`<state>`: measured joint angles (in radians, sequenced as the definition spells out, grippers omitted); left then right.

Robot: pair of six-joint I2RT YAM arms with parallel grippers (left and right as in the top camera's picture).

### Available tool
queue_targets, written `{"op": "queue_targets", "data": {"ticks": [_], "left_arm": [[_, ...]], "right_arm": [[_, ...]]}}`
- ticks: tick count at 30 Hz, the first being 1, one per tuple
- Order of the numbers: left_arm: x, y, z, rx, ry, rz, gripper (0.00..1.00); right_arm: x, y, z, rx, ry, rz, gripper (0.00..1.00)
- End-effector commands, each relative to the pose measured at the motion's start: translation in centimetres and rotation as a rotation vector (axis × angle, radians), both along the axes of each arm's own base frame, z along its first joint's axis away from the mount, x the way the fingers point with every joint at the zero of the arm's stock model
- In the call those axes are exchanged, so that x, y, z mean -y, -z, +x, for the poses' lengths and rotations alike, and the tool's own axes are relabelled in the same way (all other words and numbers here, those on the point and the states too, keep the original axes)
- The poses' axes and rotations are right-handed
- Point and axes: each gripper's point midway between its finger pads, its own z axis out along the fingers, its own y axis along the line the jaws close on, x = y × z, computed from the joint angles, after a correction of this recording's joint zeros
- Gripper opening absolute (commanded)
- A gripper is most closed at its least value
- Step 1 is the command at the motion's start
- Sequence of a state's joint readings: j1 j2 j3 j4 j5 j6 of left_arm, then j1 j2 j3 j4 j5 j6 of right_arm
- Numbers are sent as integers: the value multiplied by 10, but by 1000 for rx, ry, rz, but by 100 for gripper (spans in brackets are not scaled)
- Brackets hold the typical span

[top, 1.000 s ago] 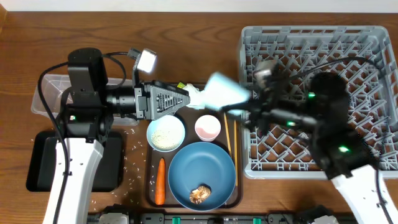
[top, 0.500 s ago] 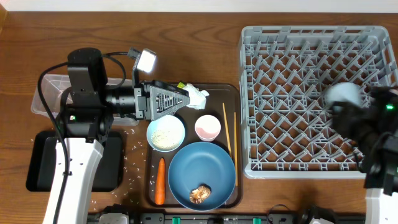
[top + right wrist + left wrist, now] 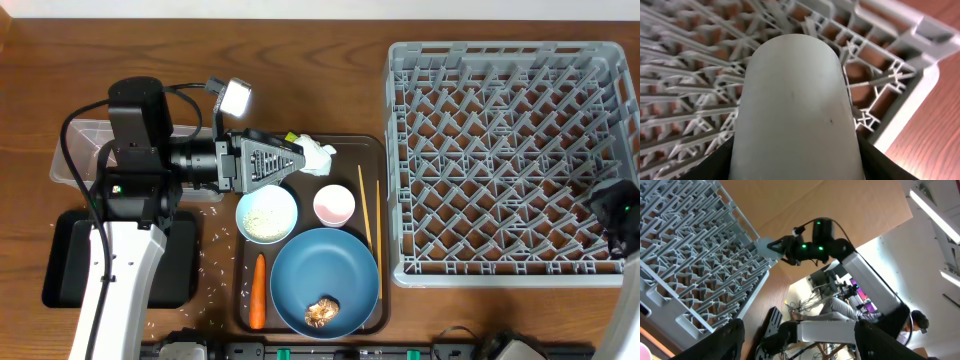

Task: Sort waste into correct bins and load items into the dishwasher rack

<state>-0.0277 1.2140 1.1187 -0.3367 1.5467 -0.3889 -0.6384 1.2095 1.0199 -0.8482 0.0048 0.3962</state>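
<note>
My right gripper is shut on the small light-blue cup, which hangs bottom-up over the near right corner of the grey dishwasher rack. Overhead, only the dark wrist shows at the rack's right edge. My left gripper stands open and empty above the serving tray's far left, level with the paper scrap. The tray holds the blue plate with a brown lump, the rice bowl, pinkish cup, chopsticks and carrot.
The clear tub sits at far left, with the black tray in front of it, both partly under my left arm. Rice grains lie scattered on the wood between the black tray and the brown serving tray.
My right arm carried the light-blue cup from above the serving tray's far edge rightwards across the rack to its right edge. The left arm stayed still.
</note>
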Motion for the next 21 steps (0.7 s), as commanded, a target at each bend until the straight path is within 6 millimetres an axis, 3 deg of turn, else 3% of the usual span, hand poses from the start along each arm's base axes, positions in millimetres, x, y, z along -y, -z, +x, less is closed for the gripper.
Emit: {"op": "queue_targets", "data": {"ticks": [1, 9, 13, 14, 15, 19, 21], "left_arm": [[-1, -11, -4, 42, 16, -12, 72], [-1, -11, -4, 43, 15, -12, 72], [-1, -11, -4, 43, 16, -12, 72], [-1, -11, -4, 42, 16, -12, 72], [-1, -11, -4, 42, 16, -12, 72], [-1, -12, -4, 42, 17, -12, 72], [-1, -11, -4, 42, 17, -12, 72]], "right_arm": [[10, 11, -4, -24, 84, 40, 44], [7, 40, -12, -107, 110, 151, 48], [12, 43, -11, -110, 115, 143, 78], [12, 42, -8, -98, 109, 144, 92], [12, 39, -5, -80, 103, 149, 96], [5, 11, 16, 26, 47, 192, 99], [-5, -16, 29, 104, -31, 216, 99]]}}
